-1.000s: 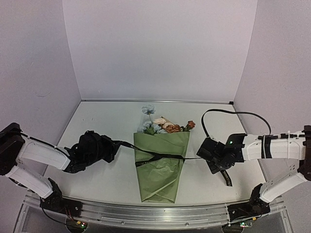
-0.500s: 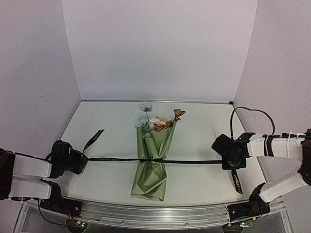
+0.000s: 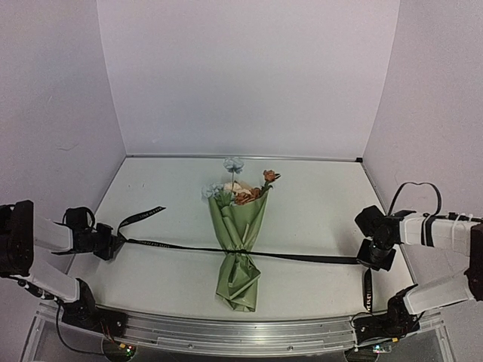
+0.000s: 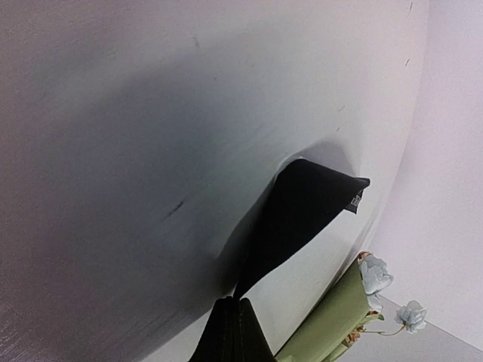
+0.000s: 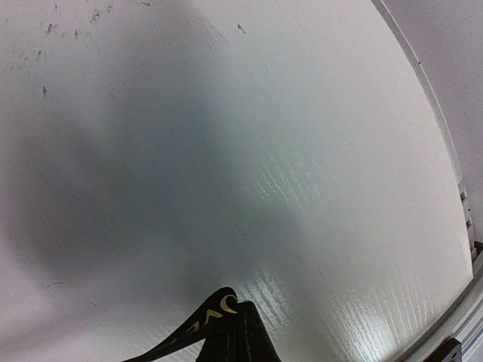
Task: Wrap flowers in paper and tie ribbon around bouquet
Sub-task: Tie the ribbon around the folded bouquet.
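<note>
The bouquet (image 3: 240, 241) lies in mid-table, olive-green paper (image 3: 243, 219) pinched to a narrow waist, flowers (image 3: 238, 188) sticking out at the far end. The black ribbon (image 3: 181, 246) runs taut across the table and crosses that waist. My left gripper (image 3: 113, 243) is shut on the ribbon at far left; a loose end (image 3: 147, 215) curls away behind it. My right gripper (image 3: 371, 260) is shut on the ribbon at far right, with a tail (image 3: 367, 290) hanging toward the front. In the left wrist view the shut gripper (image 4: 234, 302) pinches the ribbon (image 4: 302, 211), with the paper (image 4: 332, 324) and blooms (image 4: 375, 275) beyond. In the right wrist view the shut gripper (image 5: 243, 305) holds the lettered ribbon (image 5: 204, 320).
White walls close in the table on the left, back and right. A metal rail (image 3: 241, 332) runs along the near edge between the arm bases. A black cable (image 3: 415, 188) loops above the right arm.
Both grippers have pulled outward, left to the left and right to the right, drawing the ribbon tight. The paper has cinched from a wide cone to a narrow waist.
</note>
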Action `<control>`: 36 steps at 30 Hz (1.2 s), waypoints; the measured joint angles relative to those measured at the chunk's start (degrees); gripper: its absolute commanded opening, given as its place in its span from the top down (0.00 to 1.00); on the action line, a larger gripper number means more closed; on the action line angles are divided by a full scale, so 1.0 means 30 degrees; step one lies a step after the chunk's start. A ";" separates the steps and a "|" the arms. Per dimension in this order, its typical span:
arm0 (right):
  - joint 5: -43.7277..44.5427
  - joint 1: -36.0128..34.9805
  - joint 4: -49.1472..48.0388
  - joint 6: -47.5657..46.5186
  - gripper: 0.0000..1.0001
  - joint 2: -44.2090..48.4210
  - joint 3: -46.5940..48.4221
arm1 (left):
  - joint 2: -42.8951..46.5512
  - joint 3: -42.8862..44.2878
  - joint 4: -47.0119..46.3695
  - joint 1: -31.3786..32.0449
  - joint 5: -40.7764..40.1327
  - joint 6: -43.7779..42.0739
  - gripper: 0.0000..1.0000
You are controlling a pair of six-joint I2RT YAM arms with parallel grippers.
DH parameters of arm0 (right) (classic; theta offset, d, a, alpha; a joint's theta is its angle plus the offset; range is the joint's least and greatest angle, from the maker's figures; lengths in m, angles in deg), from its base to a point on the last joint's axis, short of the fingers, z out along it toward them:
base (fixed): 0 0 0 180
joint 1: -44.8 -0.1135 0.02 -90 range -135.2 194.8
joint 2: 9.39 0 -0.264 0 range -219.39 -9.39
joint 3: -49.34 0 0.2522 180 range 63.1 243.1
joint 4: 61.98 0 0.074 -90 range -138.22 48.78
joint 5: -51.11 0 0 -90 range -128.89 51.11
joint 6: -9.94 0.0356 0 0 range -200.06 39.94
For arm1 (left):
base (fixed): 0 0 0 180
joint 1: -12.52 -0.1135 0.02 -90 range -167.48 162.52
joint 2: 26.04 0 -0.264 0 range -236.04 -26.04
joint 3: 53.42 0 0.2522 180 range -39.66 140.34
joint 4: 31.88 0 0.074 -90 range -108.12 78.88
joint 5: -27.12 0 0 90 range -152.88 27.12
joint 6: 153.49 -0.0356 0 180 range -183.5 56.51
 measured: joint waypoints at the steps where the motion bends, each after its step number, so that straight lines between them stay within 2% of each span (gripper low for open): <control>1: -0.0245 0.0225 -0.0090 -0.0006 1.00 -0.0122 0.0005 | -0.0060 0.0185 0.0238 -0.0103 0.0126 -0.0211 1.00; 20: -0.5778 0.5495 -0.1236 -0.0159 1.00 -0.0465 0.0007 | -0.1329 0.1245 0.2272 -0.3360 0.2822 -0.1531 1.00; 31: -0.6998 0.5886 -0.1158 -0.1264 1.00 -0.0541 0.0169 | -0.1455 0.1376 0.2276 -0.3662 0.3097 -0.1939 1.00; 32: -0.7065 0.5840 -0.1030 -0.1417 0.98 -0.0609 0.0316 | -0.1408 0.1445 0.2245 -0.3658 0.3067 -0.1957 1.00; 33: -0.7118 0.5762 -0.0883 -0.1579 0.93 -0.0684 0.0494 | -0.1343 0.1517 0.2228 -0.3653 0.3020 -0.1973 1.00; 36: -0.6964 0.5148 -0.0261 -0.2123 0.67 -0.0934 0.1291 | -0.0795 0.1859 0.2467 -0.3458 0.2445 -0.2080 1.00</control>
